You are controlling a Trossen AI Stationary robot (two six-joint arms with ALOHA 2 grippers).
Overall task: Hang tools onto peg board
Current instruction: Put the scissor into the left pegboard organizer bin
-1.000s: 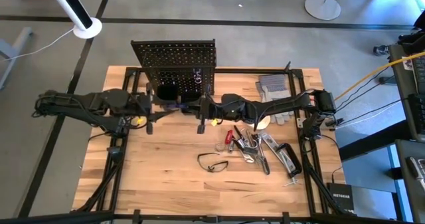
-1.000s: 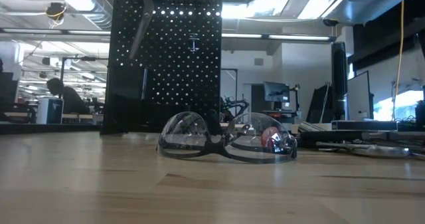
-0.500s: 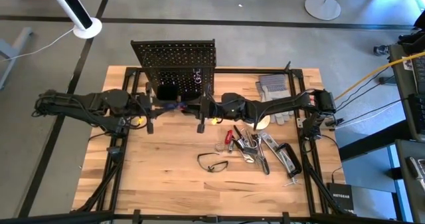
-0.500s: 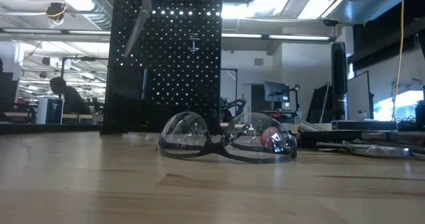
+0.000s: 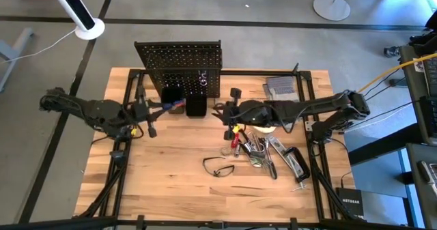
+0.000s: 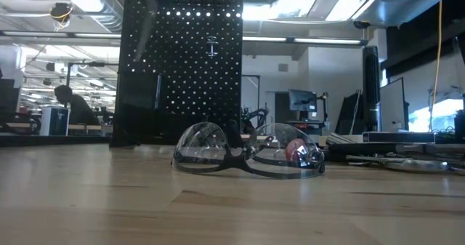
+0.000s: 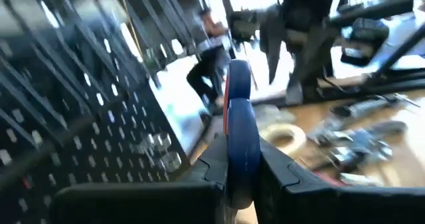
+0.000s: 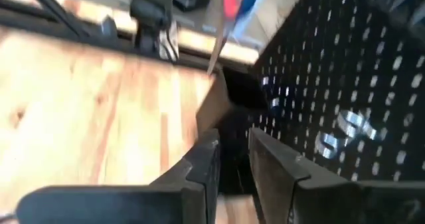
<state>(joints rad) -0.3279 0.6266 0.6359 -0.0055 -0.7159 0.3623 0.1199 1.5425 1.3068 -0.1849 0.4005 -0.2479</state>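
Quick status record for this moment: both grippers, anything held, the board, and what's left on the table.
left gripper: shut on a blue-and-red-handled tool, in front of the peg board
right gripper: fingers slightly apart, nothing between them, near the board's lower right
peg board: upright at the table's back edge, small black bins on its front
safety glasses: lying on the table, front centre
tool pile: loose on the table, right of centre
tape roll: flat on the table
grey gloves: back right

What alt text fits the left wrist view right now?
The left gripper is shut on a blue-and-red-handled tool, held edge-on beside the black peg board. Beyond it, blurred, a white tape roll and other tools lie on the wooden table.
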